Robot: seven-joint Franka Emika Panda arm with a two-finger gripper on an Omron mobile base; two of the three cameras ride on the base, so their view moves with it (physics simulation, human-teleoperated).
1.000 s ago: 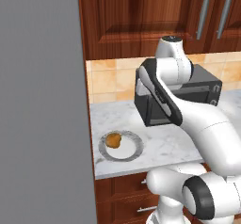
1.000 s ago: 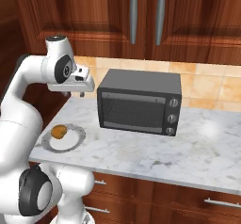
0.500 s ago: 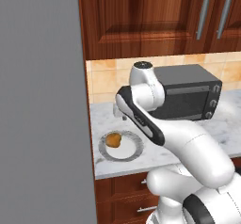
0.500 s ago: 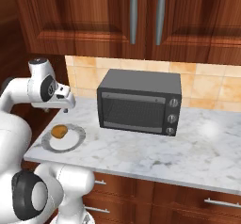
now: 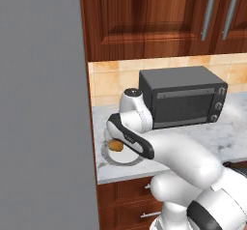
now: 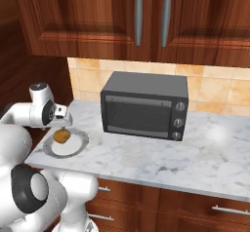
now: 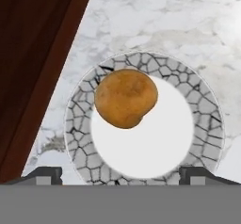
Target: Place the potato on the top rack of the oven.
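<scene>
**Hovering over the plated potato, nothing gripped**

The gripper (image 7: 120, 173) hangs above the plate (image 7: 207, 119), its jaws released and spread wide; the two finger tips (image 7: 43, 173) sit far apart at the bottom of the hand view, well outside the potato's width and touching nothing.

The potato (image 7: 125, 97) lies on the plate, off-centre, overlapping the patterned grey rim on the side toward the dark wood panel (image 7: 37, 53). In the right base view the potato (image 6: 61, 136) sits directly under the hand, on the plate (image 6: 78, 145).

Edges: the plate stands close to the worktop's (image 7: 188, 25) left edge, where the wood panel runs alongside it; the plate rim is just beside that edge. In the left base view the plate (image 5: 112, 158) is near the front edge of the worktop (image 5: 226, 132), and a tall grey panel (image 5: 43, 108) bounds the worktop on that side.

Open room: bare marble lies between the plate and the black toaster oven (image 6: 144, 104), which stands well apart toward the wall. Wood cabinets (image 6: 146, 16) hang overhead.
</scene>
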